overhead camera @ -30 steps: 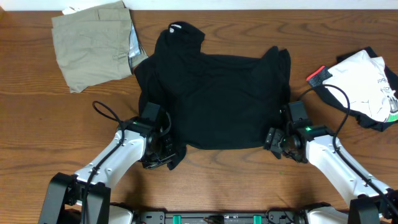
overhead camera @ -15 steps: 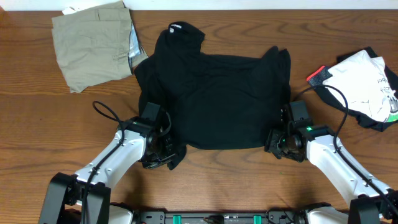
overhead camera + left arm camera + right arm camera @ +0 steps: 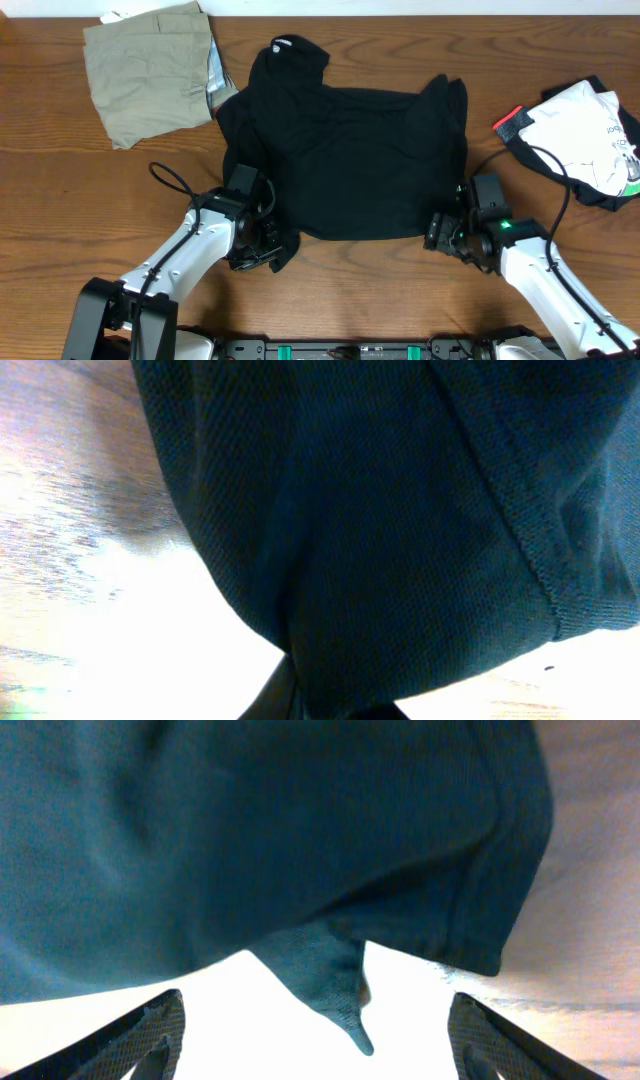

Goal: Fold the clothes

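On the surface (image 3: 60,200): black T-shirt (image 3: 345,165), laid flat. Left tool (image 3: 262,245) pinches its near-left hem corner; right tool (image 3: 445,232) spread at near-right corner. Step: securing hem; next, right closes on cloth.

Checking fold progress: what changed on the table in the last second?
The right fingers drew back slightly toward the robot, open, with the black short-sleeved T-shirt corner loose between them. The left fingers stayed shut on its other corner; nothing else moved.
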Robot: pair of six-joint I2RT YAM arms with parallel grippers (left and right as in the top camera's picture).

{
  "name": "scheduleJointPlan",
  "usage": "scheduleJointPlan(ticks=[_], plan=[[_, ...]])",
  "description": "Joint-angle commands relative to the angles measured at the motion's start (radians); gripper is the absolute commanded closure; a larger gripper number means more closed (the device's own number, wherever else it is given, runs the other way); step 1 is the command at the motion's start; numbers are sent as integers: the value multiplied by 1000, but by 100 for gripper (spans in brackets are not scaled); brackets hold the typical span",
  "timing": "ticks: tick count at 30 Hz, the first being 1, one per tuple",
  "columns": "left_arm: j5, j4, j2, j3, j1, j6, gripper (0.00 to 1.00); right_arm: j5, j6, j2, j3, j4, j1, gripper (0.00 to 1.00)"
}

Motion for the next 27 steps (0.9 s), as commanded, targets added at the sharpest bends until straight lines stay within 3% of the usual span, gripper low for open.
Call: scheduleJointPlan(ticks=[1,11,16,27], plan=[[-2,-5,6,-6,-2,6,90,3,30,-1,-40,36,-24,18],[-2,-2,6,-6,-2,6,90,38,35,-1,-49,92,-54,19],[-2,-2,6,-6,-2,6,89,38,35,0,-54,127,-54,29],[-2,-1,6,-6,-2,6,90,38,35,71,-60,163,-54,31]])
